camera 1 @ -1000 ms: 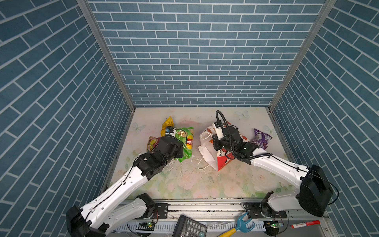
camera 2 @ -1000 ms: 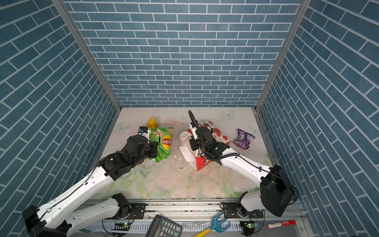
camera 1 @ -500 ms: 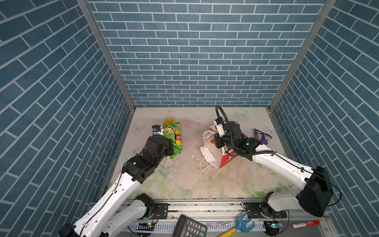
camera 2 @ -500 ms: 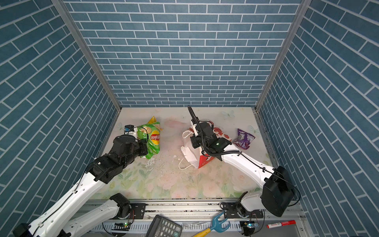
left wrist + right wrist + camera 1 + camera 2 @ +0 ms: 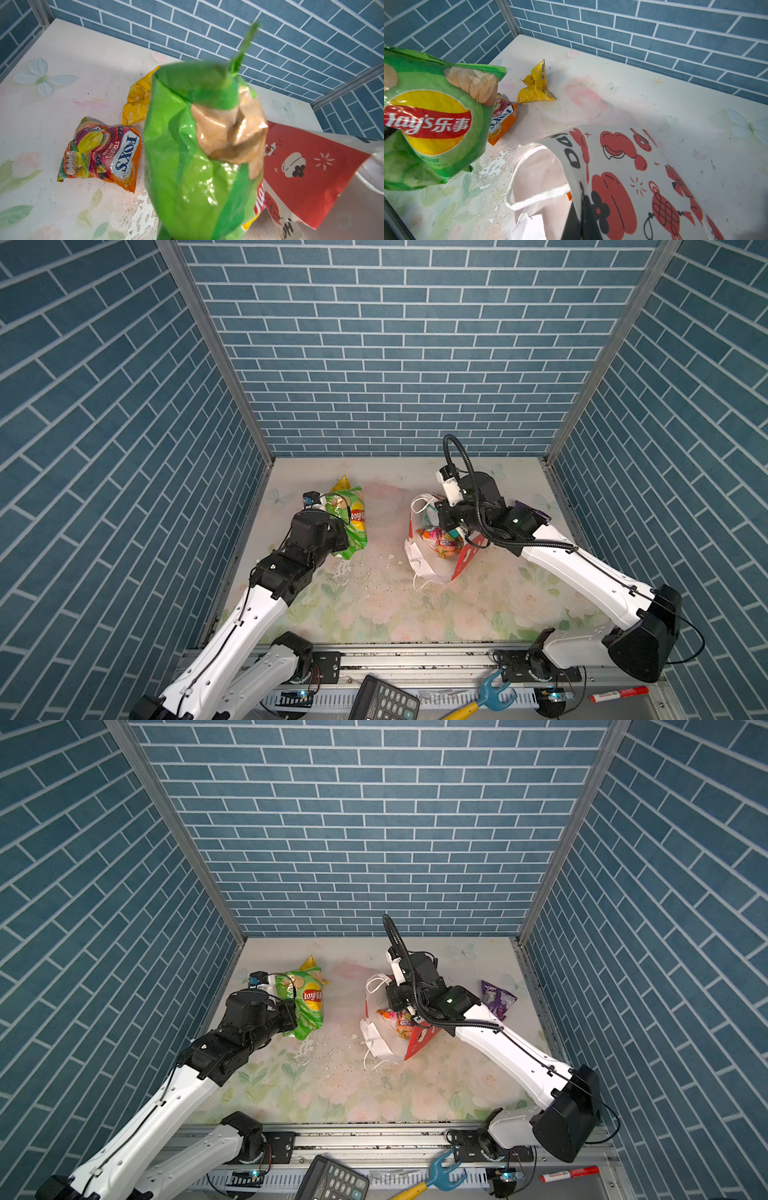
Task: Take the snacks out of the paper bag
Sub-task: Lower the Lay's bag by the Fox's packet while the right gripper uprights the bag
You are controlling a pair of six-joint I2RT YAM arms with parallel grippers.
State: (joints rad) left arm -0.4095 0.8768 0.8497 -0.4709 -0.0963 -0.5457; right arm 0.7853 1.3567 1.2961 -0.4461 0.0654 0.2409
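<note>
The green Lay's bag (image 5: 351, 518) hangs just above the table on the left, and my left gripper (image 5: 338, 541) is shut on it; the bag hides the jaws in the left wrist view. The white and red paper bag (image 5: 432, 568) lies tilted with its mouth open. My right gripper (image 5: 451, 526) is shut on the bag's upper wall (image 5: 623, 166). An orange packet (image 5: 440, 543) shows inside the mouth. A yellow packet (image 5: 138, 104) and an orange Fox's packet (image 5: 101, 153) lie on the table far left. A purple packet (image 5: 496, 998) lies behind the right arm.
Blue brick walls close in the table on three sides. A patch of peeling surface (image 5: 349, 572) lies between the arms. On the front rail sit a calculator (image 5: 382, 701), a blue and yellow tool (image 5: 486, 697) and a red marker (image 5: 619, 693).
My left arm has carried the green Lay's bag leftward, away from the paper bag. My right gripper has kept its hold on the paper bag and shifted slightly.
</note>
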